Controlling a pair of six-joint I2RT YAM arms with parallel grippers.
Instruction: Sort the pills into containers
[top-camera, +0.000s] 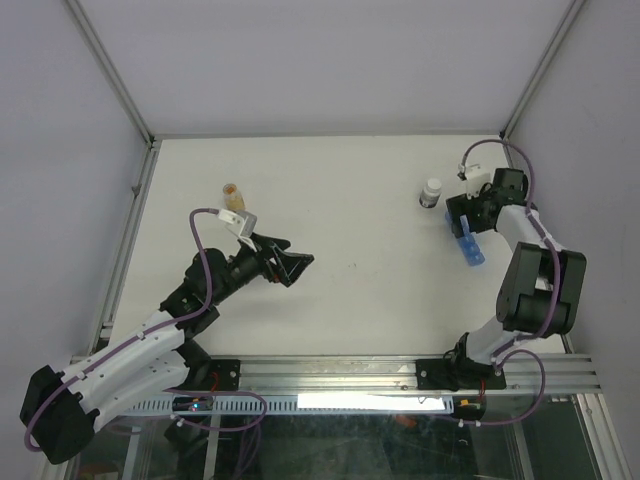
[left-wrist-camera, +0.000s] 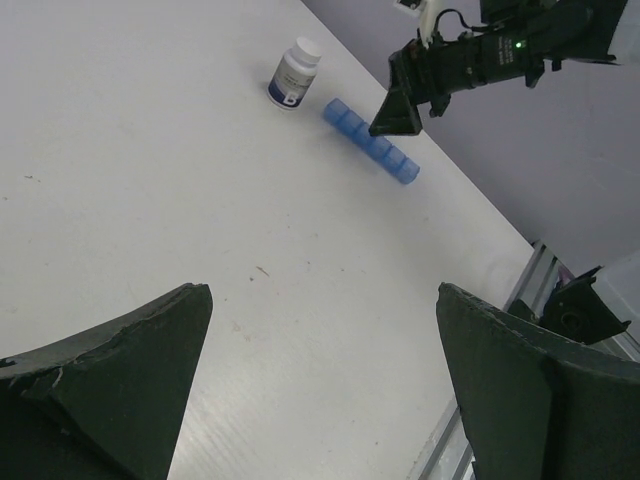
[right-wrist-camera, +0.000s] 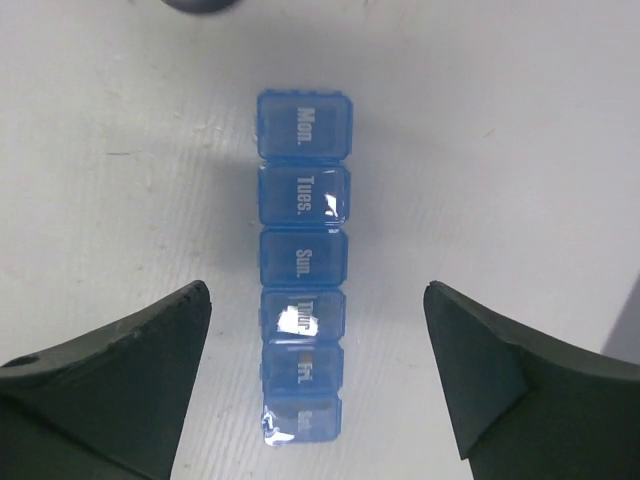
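The containers are a translucent-blue pill organizer (right-wrist-camera: 303, 265), one row of lidded compartments marked with day names. It lies on the white table at the right (top-camera: 474, 252), also seen in the left wrist view (left-wrist-camera: 370, 142). No pill shows through the "Fri." lid. My right gripper (right-wrist-camera: 318, 300) hangs open just above the organizer, one finger on each side, touching nothing. A small bottle with orange-tan contents stands at the left. My left gripper (top-camera: 287, 264) is open and empty over the bare middle of the table (left-wrist-camera: 325, 300).
A small white-capped bottle (top-camera: 430, 193) with a dark band stands just left of the organizer (left-wrist-camera: 295, 72). The table is walled by white panels with metal posts. An aluminium rail (top-camera: 400, 372) runs along the near edge.
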